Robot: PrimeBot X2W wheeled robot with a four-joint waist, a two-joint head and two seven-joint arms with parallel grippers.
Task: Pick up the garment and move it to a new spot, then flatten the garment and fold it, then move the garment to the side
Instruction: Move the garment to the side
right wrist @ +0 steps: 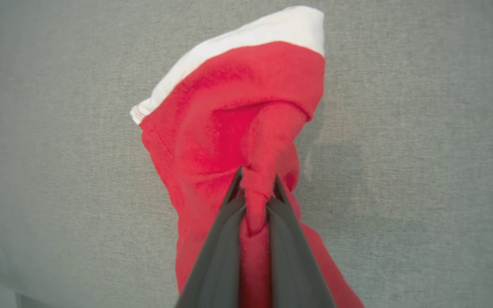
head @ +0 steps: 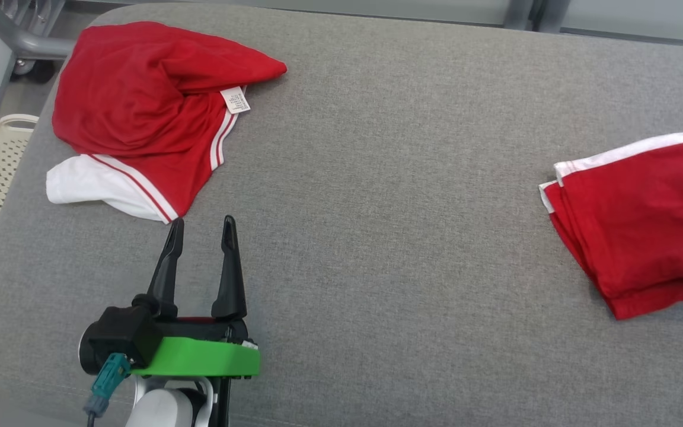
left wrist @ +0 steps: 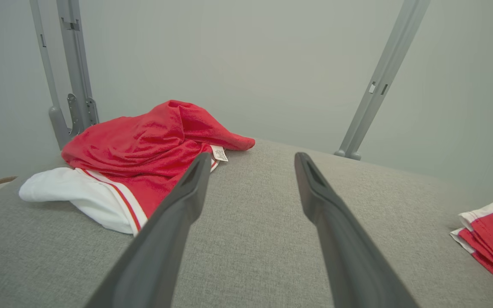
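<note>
- The grey worktop (head: 389, 178) carries two red garments, well apart: one at the far left, one at the right edge of the head view.
- The crumpled garment (head: 140, 112) lies in a loose heap at the far left corner. A white part sticks out at its near side and red cloth is bunched over itself. Nothing touches it, so it is neither flattened nor folded.
- The folded garment (head: 638, 225) lies at the right as a compact stack of layers with a white band along its far edge. Judging by that, its flattening and folding are done, and the step in hand is probably moving it to the side.
- The left claw (head: 203, 221) is spread wide and empty. It is held well above the worktop, just near of the crumpled garment's white-striped hem, and points towards it.
- The right claw (right wrist: 258, 175) is nearly closed, pinching a raised ridge of the folded garment's red cloth between its fingers.
- Left to do, it seems: set the folded garment aside and let go; the crumpled one may then need the full sequence.
- A white label (head: 236, 99) shows on the crumpled garment.
</note>
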